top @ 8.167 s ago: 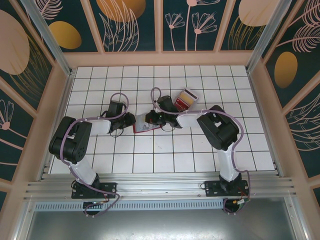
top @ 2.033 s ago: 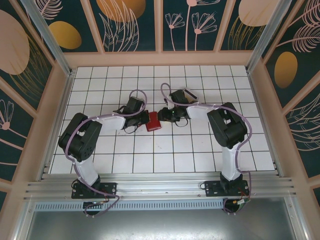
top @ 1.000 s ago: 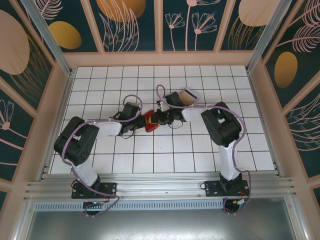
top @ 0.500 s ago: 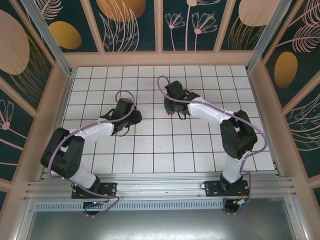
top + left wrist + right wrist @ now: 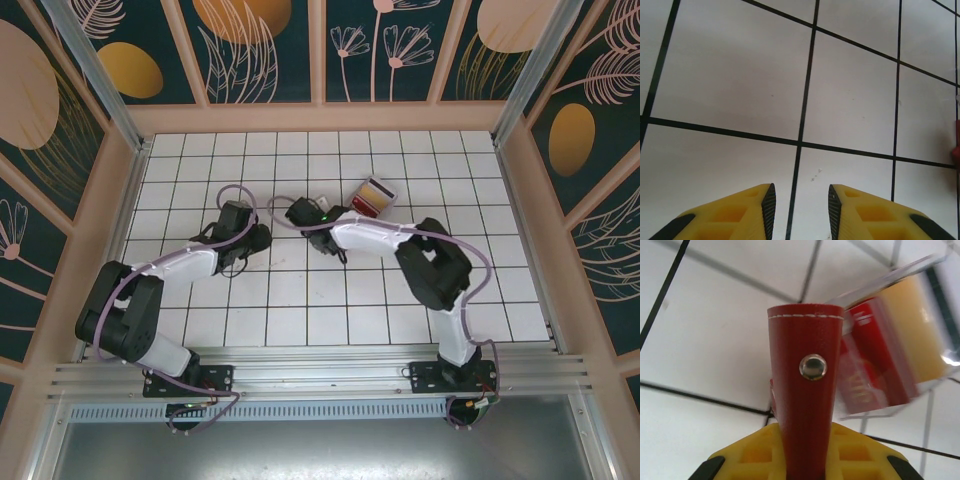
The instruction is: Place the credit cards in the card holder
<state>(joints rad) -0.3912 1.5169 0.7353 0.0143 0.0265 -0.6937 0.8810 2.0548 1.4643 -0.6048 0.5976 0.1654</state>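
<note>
The card holder, a red leather-like wallet with a metal snap, stands upright and edge-on between the jaws of my right gripper, which is shut on it. Beyond it, blurred, the red credit cards and a yellow one lie in a clear plastic box. From above, the right gripper hangs mid-table, left of the box of cards. My left gripper sits a little to its left, open over bare tile. A red sliver shows at that view's right edge.
The white tiled table is fenced by wooden walls on three sides. Both arms' elbows lie low over the tiles, the right one bent across the table's right half.
My right gripper has swung left from beside the box to mid-table, carrying the wallet. The left gripper, which earlier met it at the wallet, has drawn back and stands open.
</note>
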